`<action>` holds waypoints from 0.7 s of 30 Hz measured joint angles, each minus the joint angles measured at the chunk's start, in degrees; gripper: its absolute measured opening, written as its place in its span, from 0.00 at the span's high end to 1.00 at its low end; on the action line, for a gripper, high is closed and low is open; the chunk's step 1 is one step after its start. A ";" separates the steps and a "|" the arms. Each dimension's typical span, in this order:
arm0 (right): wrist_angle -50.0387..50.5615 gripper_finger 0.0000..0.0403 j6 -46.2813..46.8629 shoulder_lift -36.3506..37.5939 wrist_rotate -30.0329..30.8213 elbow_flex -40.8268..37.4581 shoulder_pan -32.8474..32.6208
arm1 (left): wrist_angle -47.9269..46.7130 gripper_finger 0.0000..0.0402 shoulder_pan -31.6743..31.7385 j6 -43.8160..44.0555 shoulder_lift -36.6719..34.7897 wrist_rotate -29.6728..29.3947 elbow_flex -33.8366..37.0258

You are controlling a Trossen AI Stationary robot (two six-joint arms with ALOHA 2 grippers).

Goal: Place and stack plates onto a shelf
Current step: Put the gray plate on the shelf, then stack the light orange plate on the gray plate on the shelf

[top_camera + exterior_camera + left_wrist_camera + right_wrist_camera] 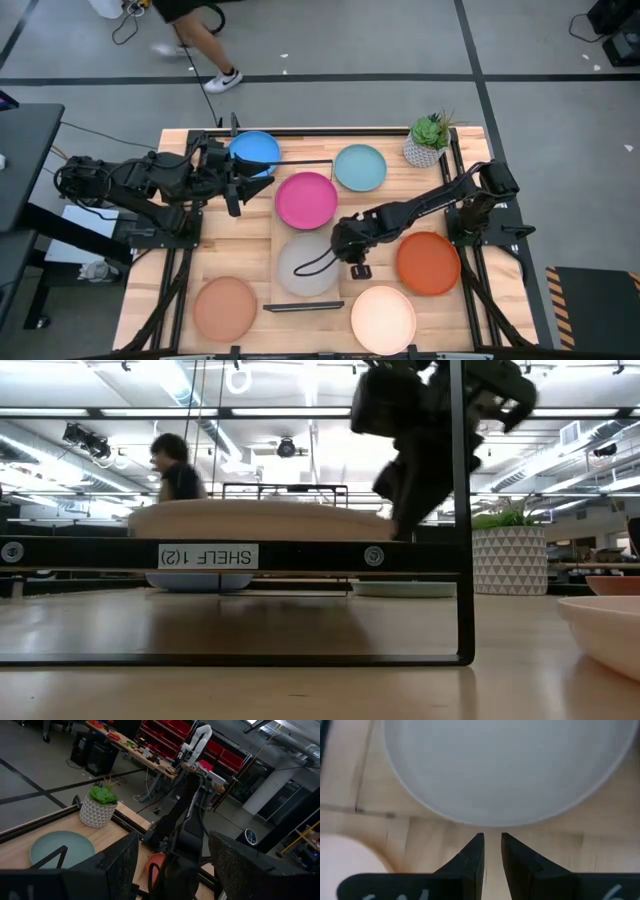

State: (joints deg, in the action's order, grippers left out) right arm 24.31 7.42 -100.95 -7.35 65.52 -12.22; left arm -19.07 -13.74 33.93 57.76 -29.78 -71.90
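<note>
The shelf (285, 235) runs from the table's far side to its near side down the middle. A magenta plate (306, 200) and a grey-beige plate (305, 265) lie flat on it. My right gripper (491, 842) hovers just off the grey-beige plate's right rim (492, 822), its fingers a narrow gap apart and touching nothing. My left gripper (172, 870) is wide open and empty, raised beside the bright blue plate (254, 150). Flat on the table lie a light blue plate (360, 167), an orange plate (428, 262), a cream plate (383, 320) and a terracotta plate (225, 308).
A small white plant pot (428, 142) stands at the far right corner. The shelf's black wire end frame (465, 510) rises at its near end. A person (195, 40) walks on the floor beyond the far edge. Bare tabletop (225, 245) lies left of the shelf.
</note>
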 joint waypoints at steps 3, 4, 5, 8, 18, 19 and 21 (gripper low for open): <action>-3.21 0.82 0.00 0.00 -0.15 0.00 0.08 | 0.01 0.38 0.00 0.00 0.00 0.00 0.00; -3.53 0.82 -0.04 0.00 -0.19 0.00 0.06 | 0.01 0.38 0.01 0.00 0.00 0.00 0.00; -3.40 0.82 -0.04 0.00 -0.26 0.00 0.03 | 0.00 0.38 0.00 0.00 0.00 0.00 0.00; -0.62 0.82 0.04 0.03 -0.39 0.00 0.03 | 0.01 0.38 0.01 0.22 0.00 0.01 0.00; 15.11 0.82 5.06 6.36 -12.47 0.02 -1.38 | -0.11 0.38 0.02 0.23 0.00 0.04 0.00; 16.45 0.82 5.09 7.05 -13.67 0.04 -2.19 | -0.11 0.38 0.02 0.09 0.00 0.04 0.00; 19.59 0.82 4.80 7.93 -13.32 -0.04 -4.18 | -0.17 0.38 0.01 -0.04 0.00 0.04 0.00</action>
State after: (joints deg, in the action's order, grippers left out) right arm 43.89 12.22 -93.02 -20.68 65.48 -16.39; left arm -19.24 -13.73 33.89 57.76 -29.74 -71.90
